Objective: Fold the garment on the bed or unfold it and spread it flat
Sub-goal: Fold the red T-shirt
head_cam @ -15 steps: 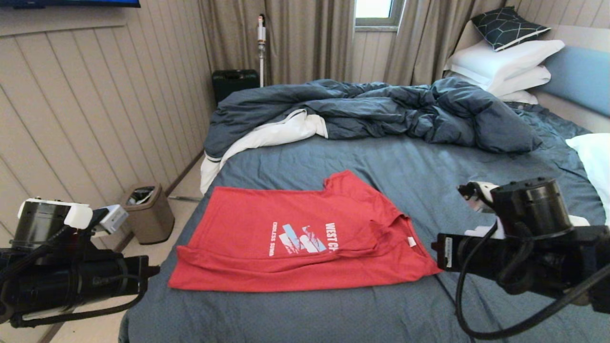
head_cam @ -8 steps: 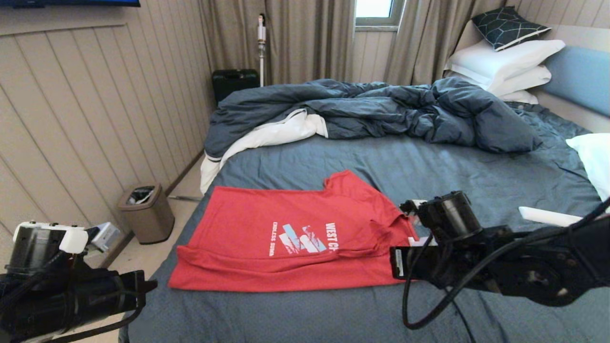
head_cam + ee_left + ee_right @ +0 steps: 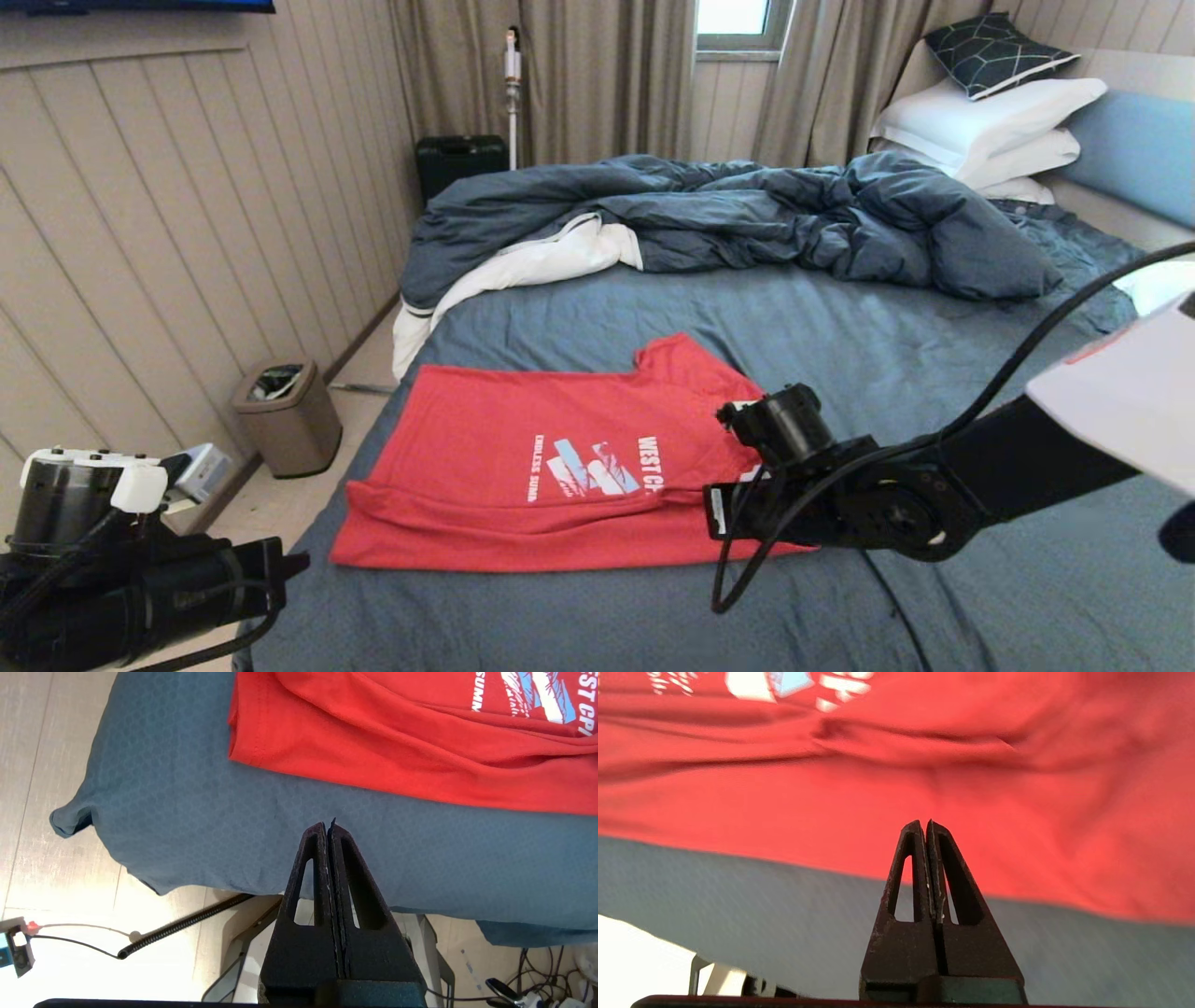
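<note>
- Right gripper (image 3: 927, 823): fingers pressed together, nothing between them. It hangs above the red garment (image 3: 560, 467), tips just inside the shirt's near edge, at the collar end. In the head view the arm reaches in from the right and its wrist covers that end of the shirt.
- Left gripper (image 3: 328, 825): fingers closed flat against each other, empty. It sits over the near left corner of the bed (image 3: 840, 336), above bare sheet, just short of the shirt's hem corner and not touching it.
- Garment: lies near the foot-side edge of the bed, on the slate-blue sheet, hem toward the robot's left. It is partly folded: a long strip along the near edge is doubled over, and one sleeve sticks out on the far side. The white lettering and the blue-white graphic face up.
- Duvet (image 3: 728, 219): rumpled, dark blue, across the far half of the bed, well apart from the shirt.
- Pillows (image 3: 990, 126): stacked at the headboard, far right.
- Bin (image 3: 288, 415): on the floor beside the bed, left.
</note>
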`<state>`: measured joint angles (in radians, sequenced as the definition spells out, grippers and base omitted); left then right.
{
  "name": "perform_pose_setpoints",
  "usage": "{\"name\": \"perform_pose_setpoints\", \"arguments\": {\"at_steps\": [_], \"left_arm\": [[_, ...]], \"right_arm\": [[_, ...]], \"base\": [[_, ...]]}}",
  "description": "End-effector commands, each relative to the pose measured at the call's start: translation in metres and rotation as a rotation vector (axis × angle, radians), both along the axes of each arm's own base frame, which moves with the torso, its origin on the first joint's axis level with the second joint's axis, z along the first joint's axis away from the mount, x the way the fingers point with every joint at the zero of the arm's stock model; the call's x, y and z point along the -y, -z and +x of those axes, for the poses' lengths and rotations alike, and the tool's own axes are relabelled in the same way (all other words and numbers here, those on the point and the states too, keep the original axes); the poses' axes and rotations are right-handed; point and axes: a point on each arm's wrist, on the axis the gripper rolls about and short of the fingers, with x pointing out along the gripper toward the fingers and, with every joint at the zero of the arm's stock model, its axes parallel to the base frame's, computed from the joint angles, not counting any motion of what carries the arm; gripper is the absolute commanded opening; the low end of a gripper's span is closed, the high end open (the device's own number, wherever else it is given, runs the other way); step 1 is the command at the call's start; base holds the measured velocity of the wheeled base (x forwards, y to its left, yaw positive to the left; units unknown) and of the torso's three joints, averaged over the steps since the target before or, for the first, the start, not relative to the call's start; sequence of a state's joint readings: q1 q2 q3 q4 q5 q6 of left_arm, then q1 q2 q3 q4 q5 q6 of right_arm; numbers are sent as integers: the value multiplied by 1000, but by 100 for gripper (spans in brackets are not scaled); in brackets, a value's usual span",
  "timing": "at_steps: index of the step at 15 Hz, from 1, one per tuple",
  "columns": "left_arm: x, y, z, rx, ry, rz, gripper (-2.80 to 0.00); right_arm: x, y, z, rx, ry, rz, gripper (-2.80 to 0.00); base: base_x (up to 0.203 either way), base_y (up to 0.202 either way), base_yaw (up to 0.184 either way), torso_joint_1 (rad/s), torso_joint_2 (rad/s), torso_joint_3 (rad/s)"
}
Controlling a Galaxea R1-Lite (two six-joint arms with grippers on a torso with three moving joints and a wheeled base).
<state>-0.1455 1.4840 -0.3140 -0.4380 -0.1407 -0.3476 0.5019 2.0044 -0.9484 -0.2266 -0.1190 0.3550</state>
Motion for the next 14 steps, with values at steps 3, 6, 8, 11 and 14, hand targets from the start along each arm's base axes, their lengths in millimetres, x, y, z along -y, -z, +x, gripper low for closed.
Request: {"name": "perform_pose_setpoints", "arguments": {"at_steps": [3,6,8,11,14], "left_arm": [[0,1,0,-2,-1,-4,-280],[0,1,0,3,-1,-4,-280],[0,1,0,2,-1,-4,-280],[0,2,1,-1,-1,-4,-280],[0,2,1,-1,0,-5,-280]], "right_arm": [[-14,9,12,16,-21,-35,-280],[-21,16,28,28,-10,-49,-280],[-21,21,34,28,1,-59,-280],[-21,22,34,27,2,-69,-280],[-22,22,45,49,9,-71,-280]], "base": [[0,0,0,0,0,0],[0,0,0,0,0,0],[0,0,0,0,0,0],[0,0,0,0,0,0],[0,0,0,0,0,0]]}}
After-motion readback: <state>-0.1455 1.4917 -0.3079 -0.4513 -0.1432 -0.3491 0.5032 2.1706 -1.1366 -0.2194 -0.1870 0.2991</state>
